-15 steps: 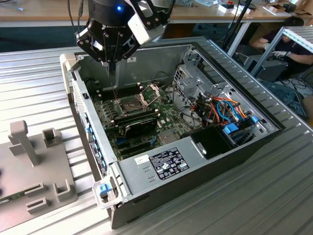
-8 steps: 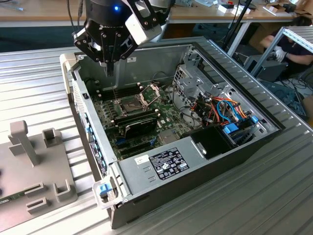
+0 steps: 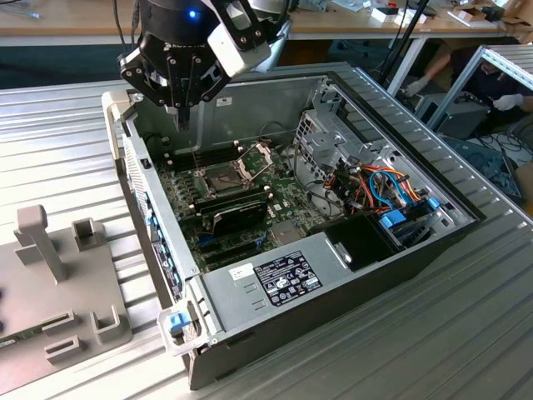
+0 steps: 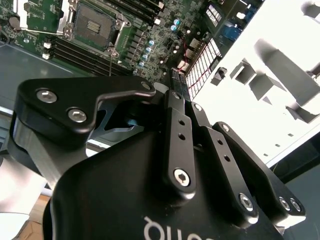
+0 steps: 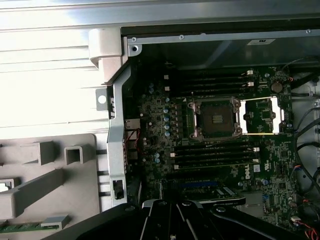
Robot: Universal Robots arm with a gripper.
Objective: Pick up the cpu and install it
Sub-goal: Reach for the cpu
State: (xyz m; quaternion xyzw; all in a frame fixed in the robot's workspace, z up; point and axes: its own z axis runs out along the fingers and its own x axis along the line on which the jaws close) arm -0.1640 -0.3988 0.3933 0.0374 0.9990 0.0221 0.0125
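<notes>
Cpu socket (image 5: 218,119) open, gripper (image 3: 181,115) well above

I see a ribbed metal table (image 3: 58,125) carrying the open computer case (image 3: 283,333), and just beside it, on the exterior view's left, a grey fixture plate (image 3: 25,287) with upright blocks.

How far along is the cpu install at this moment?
Done: the hinged plate is swung open off the socket, which shows bare contacts. In hand: the gripper hangs above the open computer case; it carries nothing. Left: nothing is seated in the socket, so the install itself is not yet done.
</notes>
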